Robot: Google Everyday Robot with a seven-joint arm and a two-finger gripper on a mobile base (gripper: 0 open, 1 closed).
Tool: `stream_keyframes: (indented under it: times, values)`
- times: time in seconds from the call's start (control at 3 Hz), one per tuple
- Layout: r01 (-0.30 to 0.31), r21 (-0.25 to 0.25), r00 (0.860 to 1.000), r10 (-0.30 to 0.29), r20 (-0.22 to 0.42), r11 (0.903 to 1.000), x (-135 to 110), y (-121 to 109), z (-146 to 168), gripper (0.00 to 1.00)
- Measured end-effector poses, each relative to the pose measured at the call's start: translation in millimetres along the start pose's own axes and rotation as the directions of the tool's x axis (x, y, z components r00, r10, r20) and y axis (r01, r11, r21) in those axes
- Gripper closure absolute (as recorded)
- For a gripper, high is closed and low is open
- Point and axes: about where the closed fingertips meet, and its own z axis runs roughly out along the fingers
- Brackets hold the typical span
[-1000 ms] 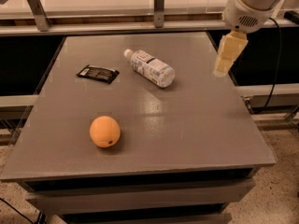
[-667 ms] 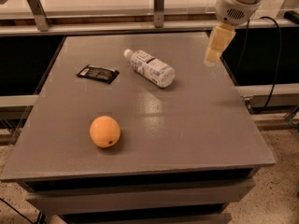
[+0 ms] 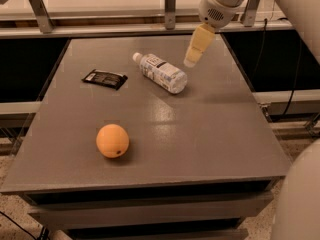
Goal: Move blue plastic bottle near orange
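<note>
The blue plastic bottle [image 3: 162,73] lies on its side at the back middle of the grey table [image 3: 200,134], its white cap pointing to the back left. The orange [image 3: 112,140] sits at the front left of the table, well apart from the bottle. My gripper [image 3: 190,60] hangs from the white arm [image 3: 220,4] above the table, just to the right of the bottle and a little behind it, holding nothing that I can see.
A flat black wrapper [image 3: 104,78] lies to the left of the bottle. A metal rail with posts [image 3: 170,6] runs behind the table. The table's edges drop off to the floor at left, right and front.
My gripper has moved left and slightly toward the bottle, from over the table's right edge to just beside the bottle. The bottle, orange and wrapper have not moved.
</note>
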Motion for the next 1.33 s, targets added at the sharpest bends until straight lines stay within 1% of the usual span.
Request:
stream_keyframes:
  times: [0.33,0.67,1.0,1.33]
  values:
    - [-0.017,-0.088,0.998,0.022,0.058,0.996,-39,22,21,0.0]
    - [-0.02,-0.146,0.995,0.034,0.091,0.9891,-66,38,33,0.0]
    - [-0.027,-0.193,0.994,0.046,0.095,0.9809,-84,50,47,0.0]
    - [-0.051,-0.204,0.995,0.067,0.07,0.9775,-90,56,66,0.0]
